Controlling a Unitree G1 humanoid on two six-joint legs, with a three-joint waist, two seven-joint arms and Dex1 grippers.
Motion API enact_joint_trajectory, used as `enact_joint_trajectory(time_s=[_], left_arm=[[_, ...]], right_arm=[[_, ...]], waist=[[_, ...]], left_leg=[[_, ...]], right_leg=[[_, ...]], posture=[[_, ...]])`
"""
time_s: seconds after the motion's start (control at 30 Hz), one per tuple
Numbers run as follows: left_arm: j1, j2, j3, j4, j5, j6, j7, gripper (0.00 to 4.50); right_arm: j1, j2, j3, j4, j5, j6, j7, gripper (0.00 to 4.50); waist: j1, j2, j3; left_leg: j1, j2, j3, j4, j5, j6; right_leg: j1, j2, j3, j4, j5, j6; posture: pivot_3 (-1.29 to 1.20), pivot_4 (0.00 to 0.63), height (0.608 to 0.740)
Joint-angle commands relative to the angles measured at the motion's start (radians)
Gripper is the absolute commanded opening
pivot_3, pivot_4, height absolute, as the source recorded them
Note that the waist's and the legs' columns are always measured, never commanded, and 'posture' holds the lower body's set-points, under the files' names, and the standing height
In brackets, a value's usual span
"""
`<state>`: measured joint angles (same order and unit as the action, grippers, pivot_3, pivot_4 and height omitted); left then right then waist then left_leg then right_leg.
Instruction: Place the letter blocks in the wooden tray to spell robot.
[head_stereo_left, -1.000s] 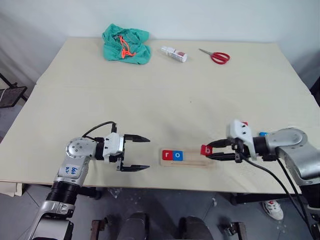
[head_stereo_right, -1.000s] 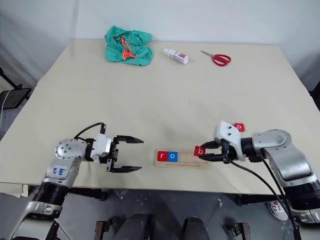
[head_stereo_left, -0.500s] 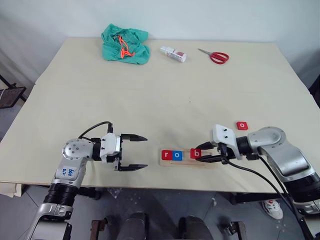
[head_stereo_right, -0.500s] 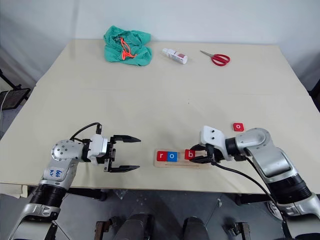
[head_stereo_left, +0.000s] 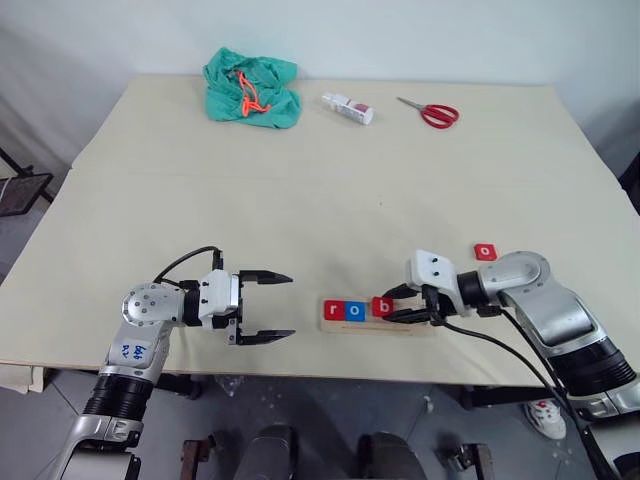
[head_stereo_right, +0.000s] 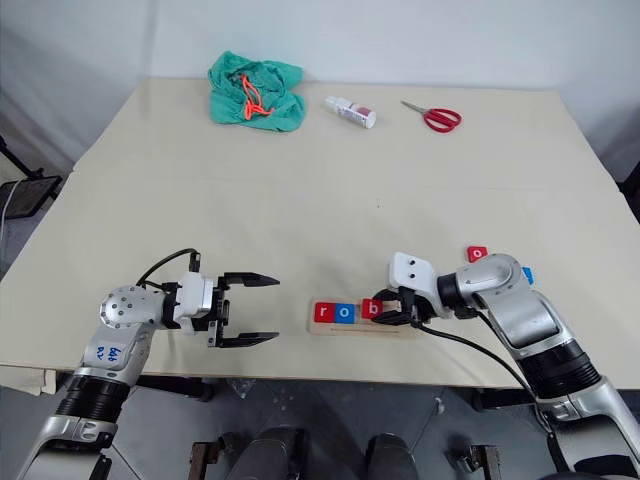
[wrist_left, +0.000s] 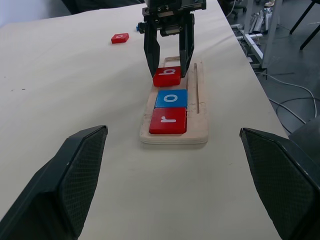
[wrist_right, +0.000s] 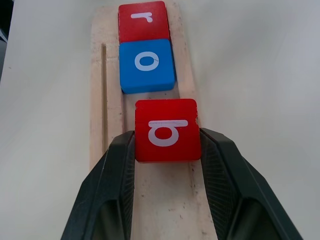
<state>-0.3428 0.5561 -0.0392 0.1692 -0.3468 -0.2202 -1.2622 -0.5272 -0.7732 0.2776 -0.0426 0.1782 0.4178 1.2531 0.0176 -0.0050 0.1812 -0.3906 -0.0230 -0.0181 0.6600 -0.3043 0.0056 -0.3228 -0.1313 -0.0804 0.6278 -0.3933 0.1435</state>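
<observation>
The wooden tray (head_stereo_left: 402, 322) lies near the table's front edge. A red r block (head_stereo_left: 332, 310) and a blue o block (head_stereo_left: 354, 310) sit side by side at its left end. My right gripper (head_stereo_left: 390, 309) is shut on a red b block (wrist_right: 167, 130), holding it over the tray with a small gap to the blue o (wrist_right: 147, 65). Whether the b rests on the wood I cannot tell. A red o block (head_stereo_left: 485, 252) lies on the table behind my right arm, and a blue block (head_stereo_right: 527, 275) peeks out beside it. My left gripper (head_stereo_left: 290, 306) stands open and empty left of the tray.
At the far side of the table (head_stereo_left: 320, 200) are a green cloth (head_stereo_left: 251, 90), a small white bottle (head_stereo_left: 348, 107) and red scissors (head_stereo_left: 430, 113). The tray sits close to the table's front edge.
My right gripper has carried the red b block leftward and down from the tray's right end to just beside the blue o. The left gripper has stayed put, still open.
</observation>
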Motion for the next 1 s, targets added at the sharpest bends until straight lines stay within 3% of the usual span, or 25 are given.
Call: enact_joint_trajectory(time_s=[0.03, 0.17, 0.47, 0.77, 1.0], left_arm=[[0.003, 0.008, 0.015, -0.029, -0.009, -0.005, 0.010, 4.50], [0.002, 0.006, 0.013, -0.025, -0.007, -0.008, 0.014, 4.50], [-0.005, 0.003, 0.013, -0.013, -0.004, -0.012, 0.019, 4.50], [-0.013, -0.006, 0.009, 0.003, -0.002, -0.019, 0.024, 4.50], [-0.041, -0.023, -0.004, 0.043, 0.001, -0.029, 0.011, 4.50]], right_arm=[[0.005, 0.000, -0.010, -0.056, 0.013, 0.012, 0.002, 1.48], [0.006, 0.005, -0.011, -0.070, 0.015, 0.027, -0.006, 1.48], [0.018, 0.001, -0.021, -0.101, 0.022, 0.046, -0.010, 4.47], [0.074, -0.093, -0.180, -0.122, 0.089, 0.111, -0.032, 4.47], [0.217, -0.111, -0.411, -0.074, 0.100, 0.097, -0.192, 4.47]], waist=[[0.000, 0.000, 0.000], [0.000, 0.000, 0.000], [0.000, 0.000, 0.000], [0.007, 0.000, 0.000], [0.005, 0.000, 0.000]], left_leg=[[0.000, 0.000, 0.000, 0.000, 0.000, 0.000], [0.000, 0.000, 0.000, 0.000, 0.000, 0.000], [0.000, 0.000, 0.000, 0.000, 0.000, 0.000], [0.000, 0.000, 0.000, 0.000, 0.000, 0.000], [0.000, 0.000, 0.001, 0.000, 0.000, 0.000]], right_leg=[[0.000, 0.000, 0.000, 0.000, 0.000, 0.000], [0.000, 0.000, 0.000, 0.000, 0.000, 0.000], [0.000, 0.000, 0.000, 0.000, 0.000, 0.000], [0.000, 0.000, 0.000, 0.000, 0.000, 0.000], [0.000, 0.000, 0.000, 0.000, 0.001, 0.000]], posture=[[0.00, 0.150, 0.740], [0.00, 0.150, 0.740], [0.00, 0.150, 0.740], [0.00, 0.150, 0.740], [0.00, 0.150, 0.740]])
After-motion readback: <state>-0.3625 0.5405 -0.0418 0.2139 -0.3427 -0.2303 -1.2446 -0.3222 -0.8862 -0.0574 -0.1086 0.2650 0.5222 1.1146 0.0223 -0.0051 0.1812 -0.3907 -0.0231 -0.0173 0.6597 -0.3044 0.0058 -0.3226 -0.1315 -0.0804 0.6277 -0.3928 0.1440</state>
